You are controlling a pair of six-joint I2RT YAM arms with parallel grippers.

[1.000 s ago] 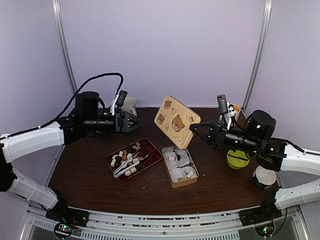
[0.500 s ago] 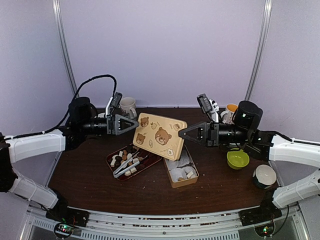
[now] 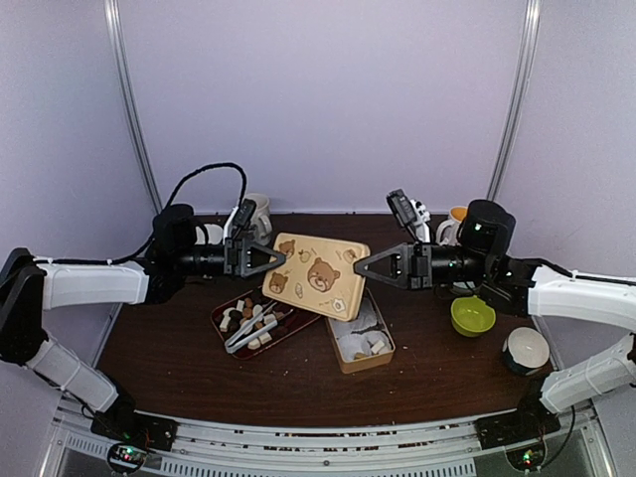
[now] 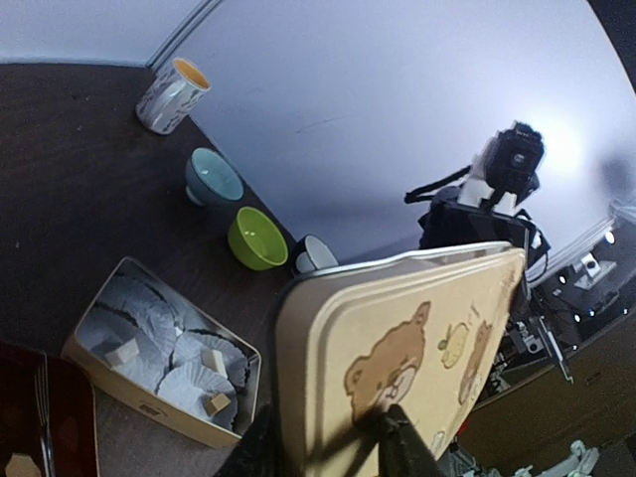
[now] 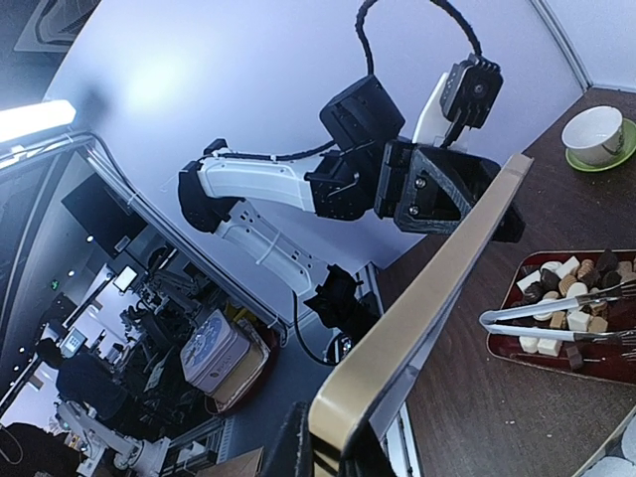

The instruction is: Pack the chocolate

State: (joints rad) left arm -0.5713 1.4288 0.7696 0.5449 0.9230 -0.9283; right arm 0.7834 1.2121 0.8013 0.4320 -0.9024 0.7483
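The cream tin lid (image 3: 316,275) with brown bear prints hangs tilted above the table between both grippers. My left gripper (image 3: 272,260) is closing on its left edge, its jaws astride the rim in the left wrist view (image 4: 328,447). My right gripper (image 3: 364,268) is shut on its right edge (image 5: 427,298). Below it the open tin box (image 3: 360,343) holds white paper cups and a few chocolate pieces (image 4: 124,353). White and brown chocolate pieces (image 3: 250,308) lie in the red tray (image 3: 298,316) under silver tongs (image 3: 248,333).
A green bowl (image 3: 472,315) and a white bowl (image 3: 527,348) stand at the right. Mugs stand at the back left (image 3: 258,211) and back right (image 3: 452,224). A teal bowl (image 4: 214,177) shows in the left wrist view.
The lid has swung from upright down to a slanted position and moved left over the box. My left gripper has come in and is closing on its left edge.
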